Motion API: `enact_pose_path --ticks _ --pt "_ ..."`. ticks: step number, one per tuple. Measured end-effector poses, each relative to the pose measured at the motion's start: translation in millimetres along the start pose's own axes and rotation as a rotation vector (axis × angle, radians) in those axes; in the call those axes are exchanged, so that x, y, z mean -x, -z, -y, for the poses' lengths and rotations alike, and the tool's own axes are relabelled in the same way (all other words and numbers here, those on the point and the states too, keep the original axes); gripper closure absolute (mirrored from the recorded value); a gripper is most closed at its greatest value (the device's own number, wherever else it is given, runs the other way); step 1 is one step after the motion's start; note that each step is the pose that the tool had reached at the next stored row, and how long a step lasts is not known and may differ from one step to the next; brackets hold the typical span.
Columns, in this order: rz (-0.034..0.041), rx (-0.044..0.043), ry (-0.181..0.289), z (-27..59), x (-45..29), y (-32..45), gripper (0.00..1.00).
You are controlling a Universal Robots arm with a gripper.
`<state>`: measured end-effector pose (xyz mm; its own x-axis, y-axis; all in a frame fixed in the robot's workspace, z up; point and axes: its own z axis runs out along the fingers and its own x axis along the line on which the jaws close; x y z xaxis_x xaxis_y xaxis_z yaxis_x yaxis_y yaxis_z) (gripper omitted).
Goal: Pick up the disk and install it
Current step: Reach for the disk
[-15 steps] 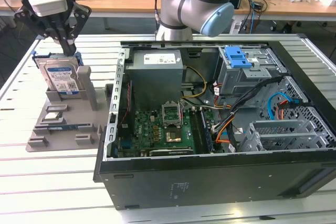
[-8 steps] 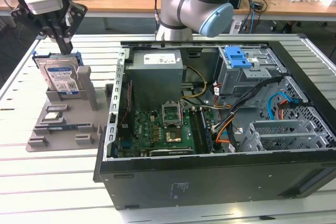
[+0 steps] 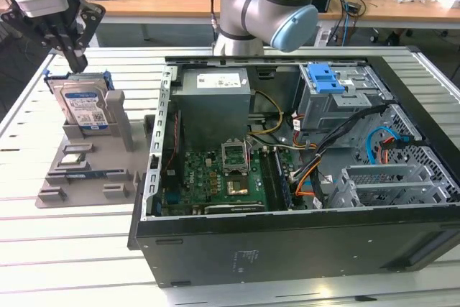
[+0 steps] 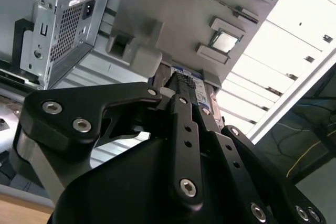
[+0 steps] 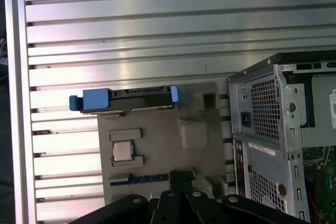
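Your gripper [image 3: 77,64] is hovering just above the disk [image 3: 85,109], its fingers [image 4: 181,106] drawn narrow together and holding nothing. The disk is standing upright in the grey holder [image 3: 108,156] on the worktop [image 3: 29,242].

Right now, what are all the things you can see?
table: one, pale slatted metal, under everything.
computer case: one, black, open, on the table.
power supply box: one, grey, inside the case.
blue clip: one, atop the drive cage.
holder: one, grey, beside the case.
disk: one, silver with blue frame, upright in the holder.
chip: one, silver, on the holder.
robot arm: one, grey and blue, behind the case.
gripper: one, black, just above the disk.
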<state>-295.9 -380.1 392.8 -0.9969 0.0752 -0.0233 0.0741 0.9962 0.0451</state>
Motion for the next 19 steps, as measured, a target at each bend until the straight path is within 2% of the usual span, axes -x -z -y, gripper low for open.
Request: enact_pose_path --ticks 11,19 --pt "0.0000 0.0000 0.000 -5.2 -33.6 0.2 0.90" --pt "0.0000 0.0000 0.000 -13.4 -50.0 -0.5 0.90"
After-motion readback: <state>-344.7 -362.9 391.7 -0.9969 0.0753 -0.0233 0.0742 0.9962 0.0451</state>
